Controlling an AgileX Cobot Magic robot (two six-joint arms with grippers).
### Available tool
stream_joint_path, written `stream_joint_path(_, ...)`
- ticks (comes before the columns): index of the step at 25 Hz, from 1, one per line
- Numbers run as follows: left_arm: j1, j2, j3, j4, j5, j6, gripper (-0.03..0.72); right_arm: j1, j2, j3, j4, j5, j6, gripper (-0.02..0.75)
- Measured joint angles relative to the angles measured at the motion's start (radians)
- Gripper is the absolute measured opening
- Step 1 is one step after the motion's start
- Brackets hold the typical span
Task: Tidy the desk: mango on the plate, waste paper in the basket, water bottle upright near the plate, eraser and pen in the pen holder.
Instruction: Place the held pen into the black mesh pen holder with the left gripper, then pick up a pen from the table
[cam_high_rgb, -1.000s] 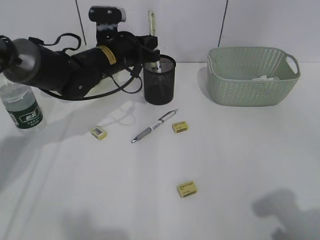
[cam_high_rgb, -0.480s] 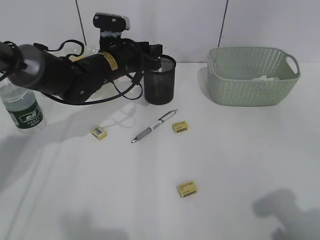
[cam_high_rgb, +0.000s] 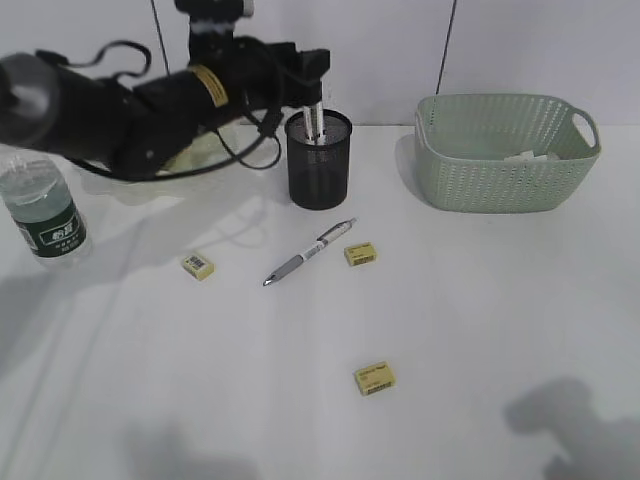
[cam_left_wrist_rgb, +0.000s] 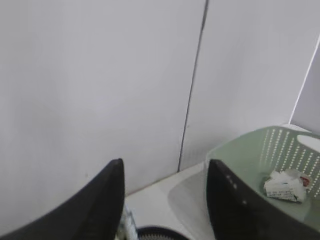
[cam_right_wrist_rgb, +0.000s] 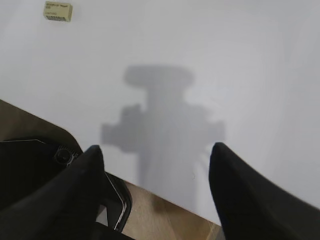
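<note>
Left gripper, jaws apart, is hovering over the holder, a pen standing inside. Right gripper is gaping, empty. Second pen is lying nearby; a low retreat could topple the holder.

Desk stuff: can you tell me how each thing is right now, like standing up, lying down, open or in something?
water bottle: upright, cap out of view
pen holder: upright, a pen standing inside
loose pen: lying flat on the desk
three erasers: lying loose on the desk
waste paper: inside the basket
left gripper: open, above the holder
right gripper: open, empty
</note>
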Motion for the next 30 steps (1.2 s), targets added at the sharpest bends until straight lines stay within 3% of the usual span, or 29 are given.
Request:
stream_joint_path(5,-0.007,-0.14,0.0,0.064,0.194,0.0,0.41,0.0,0.0,0.0,0.0,0.0,0.0,0.522)
stream_joint_path(19,-0.065,-0.583,0.0,0.051,1.195,0.002,0.411,0.0,0.0,0.0,0.0,-0.001,0.0,0.522)
stream_joint_path(25,-0.071,-0.698,0.0,-0.112,1.621,0.118,0.411,0.0,0.0,0.0,0.0,-0.004,0.0,0.522)
stream_joint_path(30,-0.072,-0.761,0.0,-0.229,1.866,0.172,0.396,0.0,0.0,0.0,0.0,-0.008,0.0,0.522)
